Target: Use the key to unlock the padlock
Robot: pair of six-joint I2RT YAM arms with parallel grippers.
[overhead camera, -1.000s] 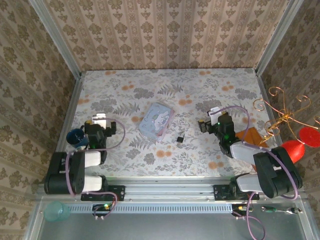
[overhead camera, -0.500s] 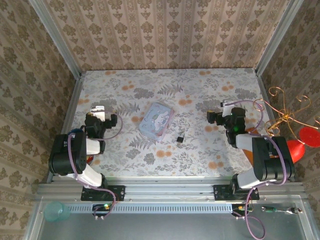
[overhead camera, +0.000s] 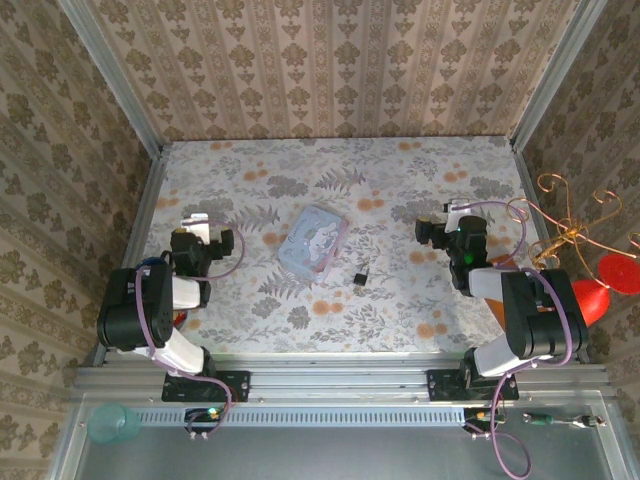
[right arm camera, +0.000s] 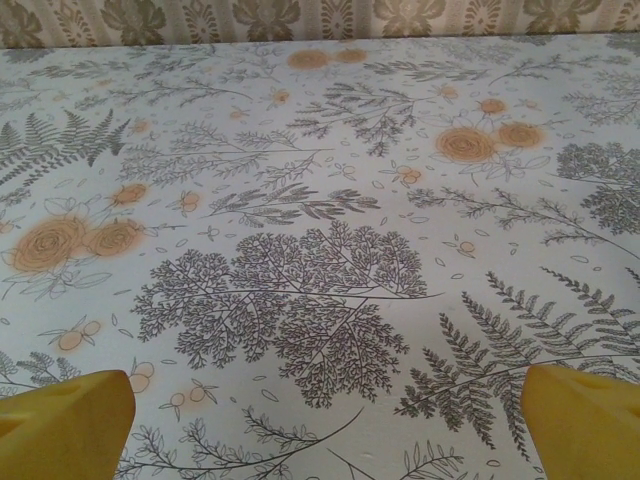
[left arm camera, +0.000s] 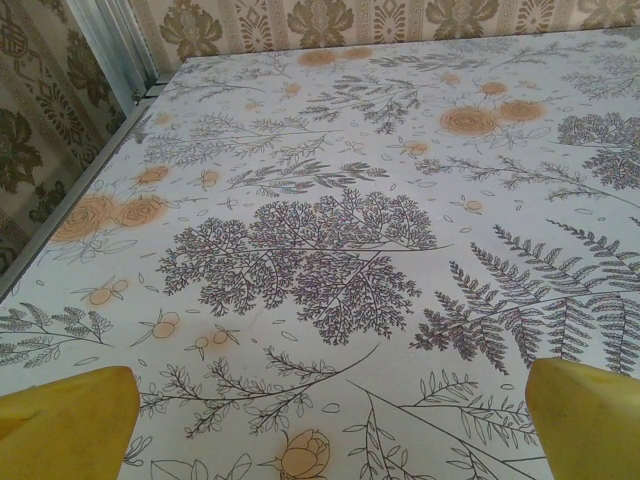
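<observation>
The left hand (left arm camera: pixel 320 425) and right hand (right arm camera: pixel 320 425) are wide open, holding nothing. The padlock (overhead camera: pixel 361 276) lies on the counter (overhead camera: pixel 400 170) between them, near the tin (overhead camera: pixel 312 240). It is tiny, so a clumsy grab could knock it away.

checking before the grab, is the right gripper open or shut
Open. On the right gripper, the yellow fingertips sit at opposite bottom corners of its wrist view, with bare floral table between them and nothing held.
</observation>
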